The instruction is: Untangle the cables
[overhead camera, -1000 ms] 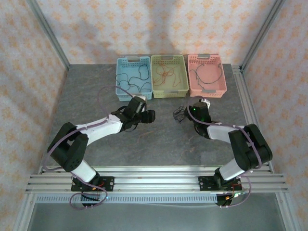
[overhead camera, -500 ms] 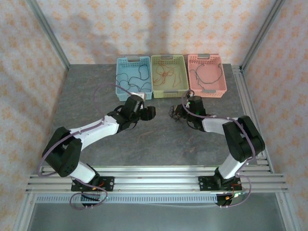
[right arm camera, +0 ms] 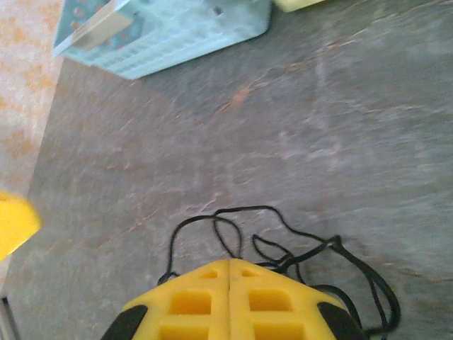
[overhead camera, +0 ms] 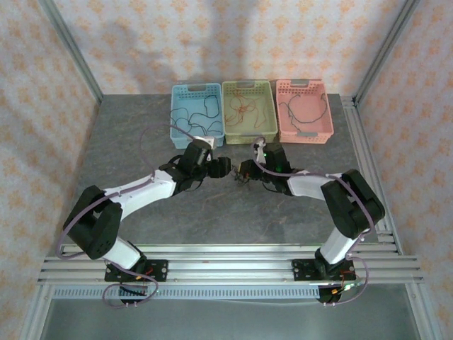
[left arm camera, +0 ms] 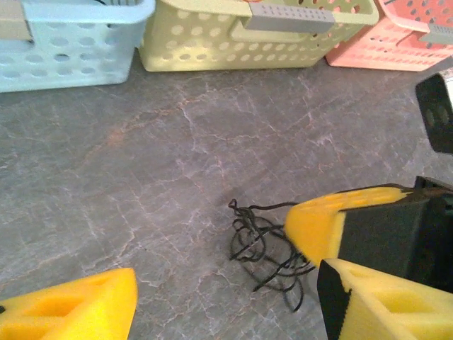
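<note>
From their bases at the near edge of the desk (overhead camera: 134, 142), both arms reach in toward the middle, where the two claws almost meet. The left claw (left arm camera: 226, 297) stands well open and holds nothing; its yellow fingers (left arm camera: 78, 312) sit wide apart well above the grey surface, one on either side of the spot where the black cable tangle (left arm camera: 263, 248) hangs. The right claw (right arm camera: 230, 265) comes in from the opposite side with its jaws pressed fully together, no gap along the seam. It is closed on that tangle: black loops spill out past its tips on both sides and hang above the desk. From the left wrist, the tip of the right claw touches the right edge of the knot. Farther back, three baskets stand in a row against the rear wall. The blue basket (overhead camera: 216, 133) holds a black cable (overhead camera: 204, 112), the yellow-green basket (overhead camera: 249, 137) a red-orange cable (overhead camera: 243, 106), and the pink basket (overhead camera: 304, 137) a dark cable (overhead camera: 306, 106).
</note>
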### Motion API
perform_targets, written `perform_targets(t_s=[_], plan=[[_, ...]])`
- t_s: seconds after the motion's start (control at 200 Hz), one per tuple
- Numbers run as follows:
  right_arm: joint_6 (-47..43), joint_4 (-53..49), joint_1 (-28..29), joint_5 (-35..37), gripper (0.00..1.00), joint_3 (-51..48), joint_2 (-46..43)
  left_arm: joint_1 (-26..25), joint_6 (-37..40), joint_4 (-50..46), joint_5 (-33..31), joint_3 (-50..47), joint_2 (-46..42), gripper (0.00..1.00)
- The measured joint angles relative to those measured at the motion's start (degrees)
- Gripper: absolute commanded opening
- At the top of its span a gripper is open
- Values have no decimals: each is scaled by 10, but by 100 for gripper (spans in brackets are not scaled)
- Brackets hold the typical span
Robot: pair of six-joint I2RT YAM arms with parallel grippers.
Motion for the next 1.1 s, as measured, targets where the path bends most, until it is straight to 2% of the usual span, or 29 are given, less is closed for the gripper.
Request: perform_targets(t_s=[0.415,0.861,1.101], plan=[[-9,-24,2,37,0,14,9,-12,2,-1,31,22,82,64],[-9,-28,2,30,0,15,10,-12,-1,7,29,27,108,44],[-8,-27,2,17,0,15,10,-12,-3,34,53,35,132,41]])
